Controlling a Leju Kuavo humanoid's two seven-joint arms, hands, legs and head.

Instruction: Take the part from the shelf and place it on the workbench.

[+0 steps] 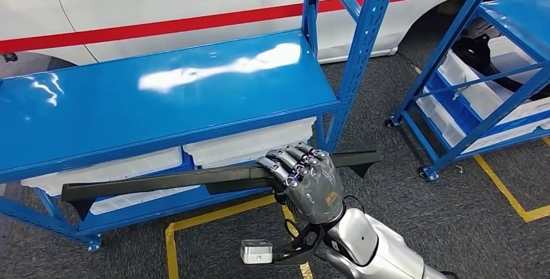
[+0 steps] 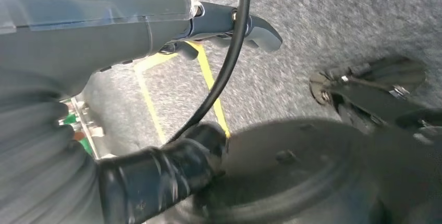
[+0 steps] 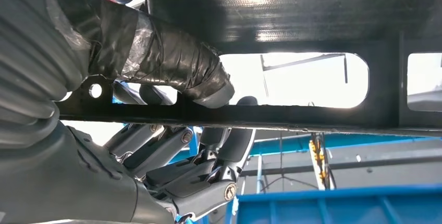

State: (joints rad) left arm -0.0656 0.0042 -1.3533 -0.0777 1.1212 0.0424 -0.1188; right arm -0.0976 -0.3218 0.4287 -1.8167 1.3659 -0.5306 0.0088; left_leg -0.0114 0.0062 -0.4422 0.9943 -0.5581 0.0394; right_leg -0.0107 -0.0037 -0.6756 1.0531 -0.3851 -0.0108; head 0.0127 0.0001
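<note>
A blue shelf (image 1: 162,91) stands in front of a white car (image 1: 162,0) with a red stripe, white bins (image 1: 250,143) sit on its lower level, and a second blue rack (image 1: 480,78) stands to the right on grey carpet marked with yellow tape (image 1: 172,240). The long black part (image 1: 162,180) lies level across the front of the shelf, its long axis running left to right, one end low on the left and the other just past the blue upright post (image 1: 363,52). The right hand (image 1: 305,178) grips it right of its middle, fingers curled over the top and thumb (image 3: 172,65) pressed on its underside, while the left hand (image 2: 229,23) hangs over the floor and I cannot tell how its fingers lie.
</note>
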